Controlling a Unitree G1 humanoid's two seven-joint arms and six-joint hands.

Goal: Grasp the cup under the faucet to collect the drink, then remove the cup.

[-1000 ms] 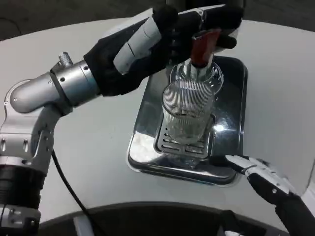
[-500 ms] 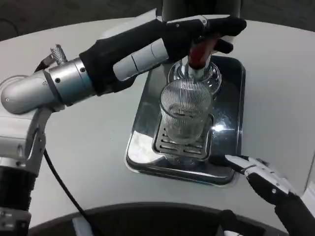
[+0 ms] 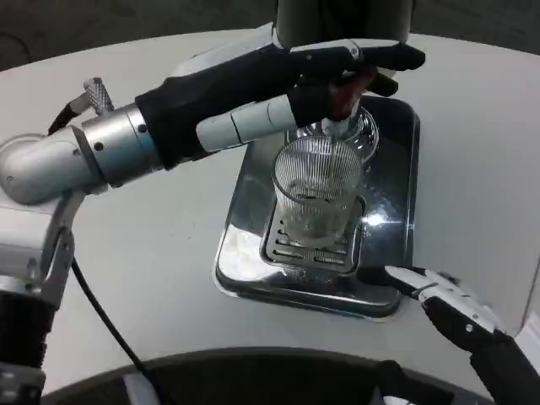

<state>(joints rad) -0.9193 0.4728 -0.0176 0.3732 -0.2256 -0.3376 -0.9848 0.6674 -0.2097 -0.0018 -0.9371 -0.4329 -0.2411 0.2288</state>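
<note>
The left robot hand lies stretched flat across the red faucet lever, its dark fingers pressing on top of it rather than wrapped around it; it grips nothing. A second ago this hand sat higher and more curled against the lever, and the red handle stood tall and plainly visible. Now the arm has swung lower and flatter, the fingers reach past the lever toward the dispenser body, and only a short stub of red shows beneath them. Judgement: the lever is being pushed down to start the pour.

Directly below, the ribbed glass cup stands upright on the slotted drip grate of the steel tray, with the spout just above its rim. The cup has not moved across the three moments. Whether liquid is running cannot be told; the glass appears nearly empty, with perhaps a shallow layer at the bottom.

The right robot hand is held above the white desk just beside the tray's near corner, fingers apart and holding nothing, unchanged in position.

Assessment: filling is at most just begun. The cup is not yet grasped, and the right robot hand is best placed to take it.
</note>
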